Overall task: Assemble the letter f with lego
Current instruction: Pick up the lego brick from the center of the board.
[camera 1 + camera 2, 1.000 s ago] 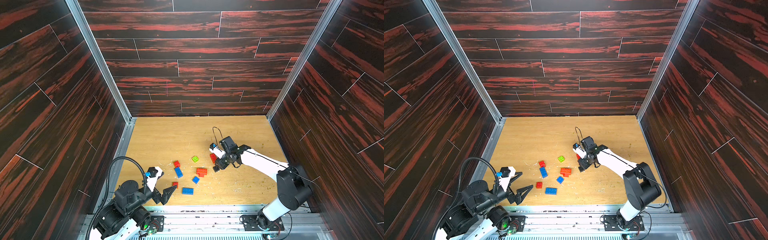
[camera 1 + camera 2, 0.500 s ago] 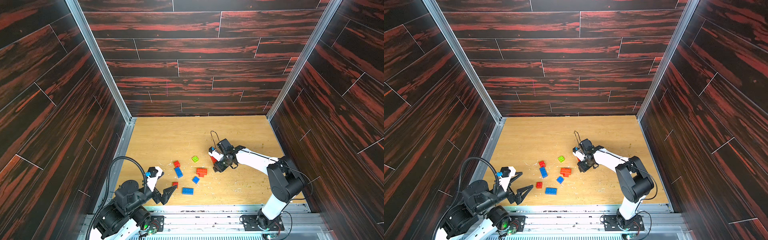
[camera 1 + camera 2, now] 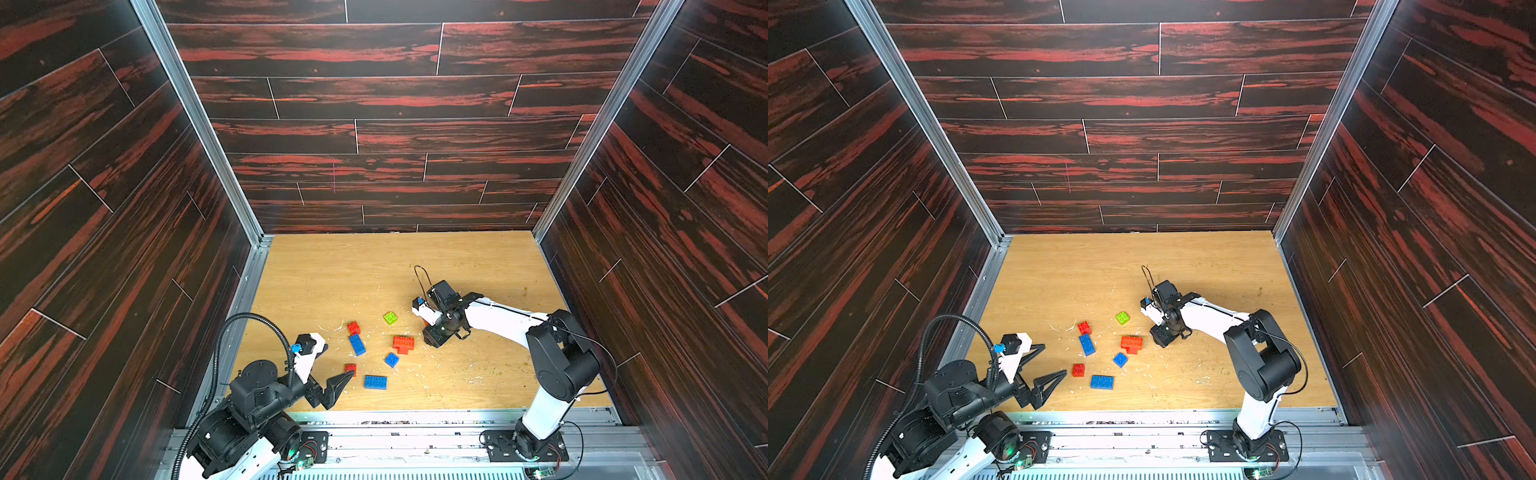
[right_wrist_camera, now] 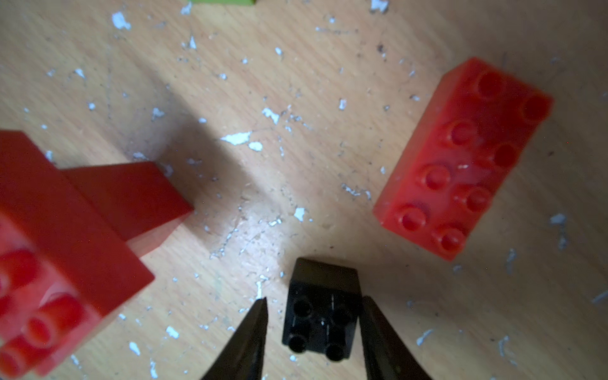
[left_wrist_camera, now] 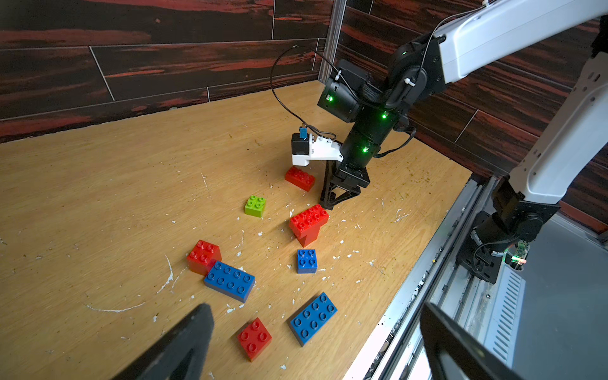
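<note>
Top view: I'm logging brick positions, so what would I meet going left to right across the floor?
In a top view: nearer red square brick → nearer blue oblong brick → stacked red bricks → right pincer. The rest overlap sideways.

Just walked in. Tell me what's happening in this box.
A two-armed robot is working with lego on a wooden table. The right gripper is down astride a small black brick; whether it grips it is unclear. The left gripper hangs wide open and empty near the front edge. Other bricks lie loose; one red pair is already joined.
</note>
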Controlling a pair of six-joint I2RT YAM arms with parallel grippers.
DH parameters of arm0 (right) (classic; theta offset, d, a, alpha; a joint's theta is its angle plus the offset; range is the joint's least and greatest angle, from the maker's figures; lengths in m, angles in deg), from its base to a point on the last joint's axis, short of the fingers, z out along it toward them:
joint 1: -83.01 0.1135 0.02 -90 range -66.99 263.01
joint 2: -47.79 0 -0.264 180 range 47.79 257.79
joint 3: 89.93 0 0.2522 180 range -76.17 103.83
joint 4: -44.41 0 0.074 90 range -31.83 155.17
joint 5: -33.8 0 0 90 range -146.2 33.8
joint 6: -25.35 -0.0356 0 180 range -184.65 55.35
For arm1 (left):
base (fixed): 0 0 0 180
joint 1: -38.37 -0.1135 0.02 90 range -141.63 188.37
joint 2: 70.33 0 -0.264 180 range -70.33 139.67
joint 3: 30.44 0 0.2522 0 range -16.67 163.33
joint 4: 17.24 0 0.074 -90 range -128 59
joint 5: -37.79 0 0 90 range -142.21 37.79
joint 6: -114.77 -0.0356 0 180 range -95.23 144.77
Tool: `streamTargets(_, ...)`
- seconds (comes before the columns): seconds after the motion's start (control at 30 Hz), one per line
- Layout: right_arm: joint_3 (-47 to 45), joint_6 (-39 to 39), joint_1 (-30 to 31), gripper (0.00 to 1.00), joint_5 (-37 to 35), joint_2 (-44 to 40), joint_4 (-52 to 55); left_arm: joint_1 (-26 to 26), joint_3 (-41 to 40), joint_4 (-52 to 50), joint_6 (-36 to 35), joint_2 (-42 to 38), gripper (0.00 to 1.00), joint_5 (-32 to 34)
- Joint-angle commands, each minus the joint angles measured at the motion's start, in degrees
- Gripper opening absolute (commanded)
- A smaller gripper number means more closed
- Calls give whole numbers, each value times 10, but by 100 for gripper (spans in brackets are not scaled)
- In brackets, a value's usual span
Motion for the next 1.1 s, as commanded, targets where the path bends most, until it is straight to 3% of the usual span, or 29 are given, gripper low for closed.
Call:
streamTargets(0.0, 16, -8, 3, 48, -7, 11, 17, 2, -7, 5, 3, 5, 100, -3)
streamTargets(0.3, 19, -2, 4, 44, -18, 22, 23, 2, -7, 4, 3, 4, 100, -1)
streamTargets(0.6, 28, 7, 5, 24, -14, 25, 26, 1, -6, 5, 3, 4, 100, 0)
streamTargets(1.07, 72, 71, 7, 19, 3, -7, 67, 2, -6, 5, 4, 3, 100, 2)
